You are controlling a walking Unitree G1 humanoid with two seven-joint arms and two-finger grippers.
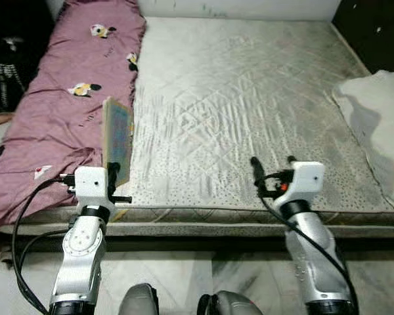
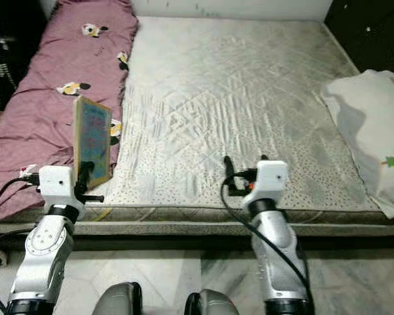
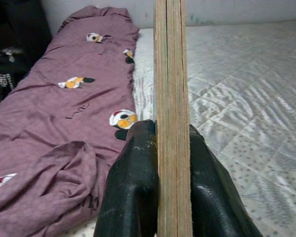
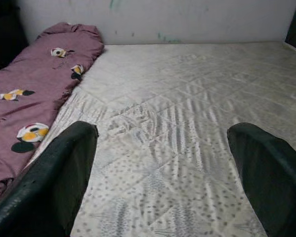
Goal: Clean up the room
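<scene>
My left gripper (image 1: 115,176) is shut on a thin board book (image 1: 117,141) with a blue-green cover. It holds the book upright over the near left part of the bare quilted mattress (image 1: 249,98), beside the mauve blanket. In the left wrist view the book (image 3: 171,98) stands edge-on between the two black fingers (image 3: 133,192). My right gripper (image 1: 273,167) hangs open over the mattress's near edge, right of centre, with nothing between its fingers (image 4: 64,173).
A mauve blanket (image 1: 65,98) with cartoon prints lies rumpled along the mattress's left side. A white pillow (image 1: 381,118) sits at the right edge. Dark furniture stands at the far left and far right. Marble floor (image 1: 184,275) lies below the bed edge.
</scene>
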